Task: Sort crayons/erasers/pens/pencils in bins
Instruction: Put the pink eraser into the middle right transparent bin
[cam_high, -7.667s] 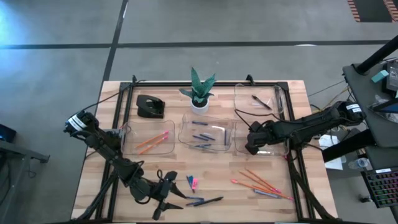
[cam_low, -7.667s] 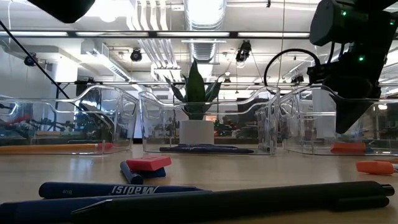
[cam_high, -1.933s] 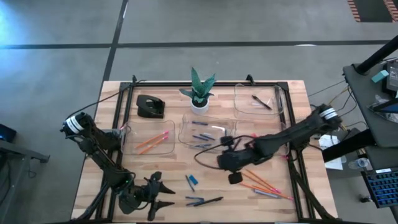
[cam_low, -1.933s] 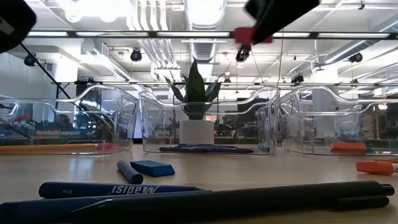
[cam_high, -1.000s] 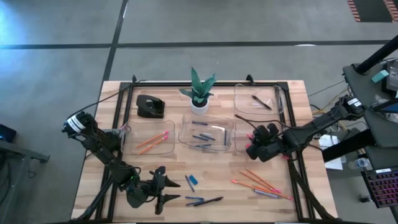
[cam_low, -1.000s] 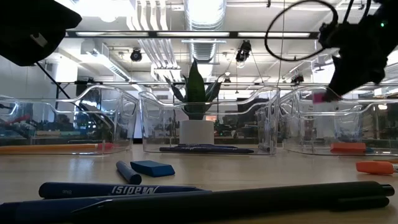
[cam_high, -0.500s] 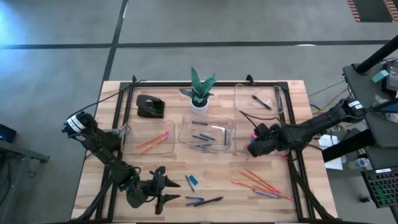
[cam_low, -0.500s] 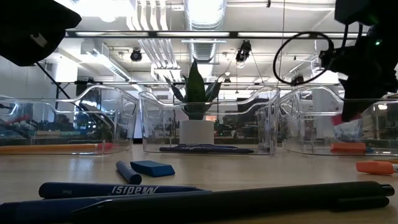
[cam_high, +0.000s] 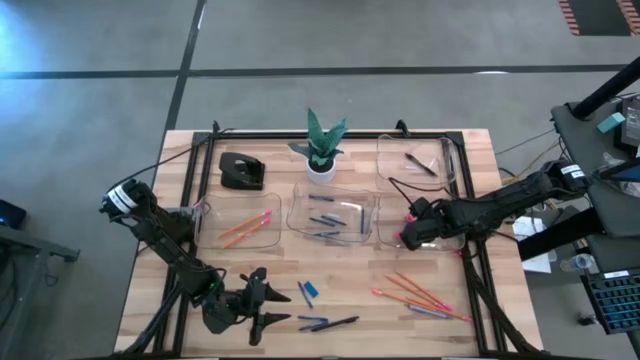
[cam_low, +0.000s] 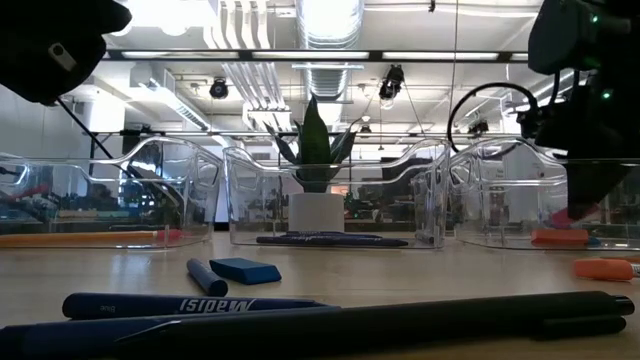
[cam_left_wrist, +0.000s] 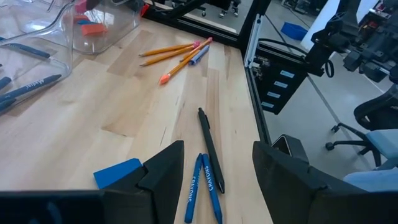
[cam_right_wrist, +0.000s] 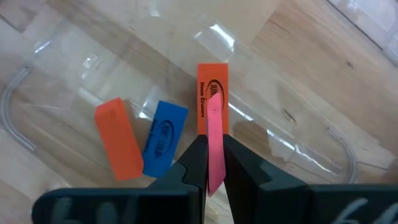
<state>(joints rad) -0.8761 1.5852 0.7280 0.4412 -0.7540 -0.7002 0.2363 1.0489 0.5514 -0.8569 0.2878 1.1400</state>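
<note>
My right gripper (cam_right_wrist: 213, 146) is shut on a pink eraser (cam_right_wrist: 213, 118) and hangs over the clear bin (cam_high: 432, 243) at the table's right, just above its floor. Two orange erasers (cam_right_wrist: 118, 146) and a blue one (cam_right_wrist: 165, 137) lie flat in that bin. My left gripper (cam_left_wrist: 217, 152) stands open above the near-left table, just left of two blue pens and a black pen (cam_left_wrist: 210, 160). A blue eraser (cam_left_wrist: 117, 173) and a blue crayon (cam_high: 303, 293) lie flat next to them. Several orange pencils (cam_high: 420, 293) lie near right. My right gripper pinches the pink eraser's two broad faces (cam_right_wrist: 214, 155) between its two fingers. The fingers come steeply from above. The eraser sticks out past the fingertips and down into the bin, its lower end (cam_low: 575, 213) just above the orange eraser (cam_low: 558, 237) there.
A bin with pencils (cam_high: 240, 226) stands at the left, a bin with blue sticks (cam_high: 333, 215) in the middle, and a bin with a dark pen (cam_high: 418, 160) at the far right. A potted plant (cam_high: 321, 145) and a black desk object (cam_high: 241, 171) sit along the far side.
My right gripper has sunk into the right-hand bin with the pink eraser and has tipped more steeply downward, staying shut on it. The eraser has come down from above the bin's rim to just over the bin's floor.
</note>
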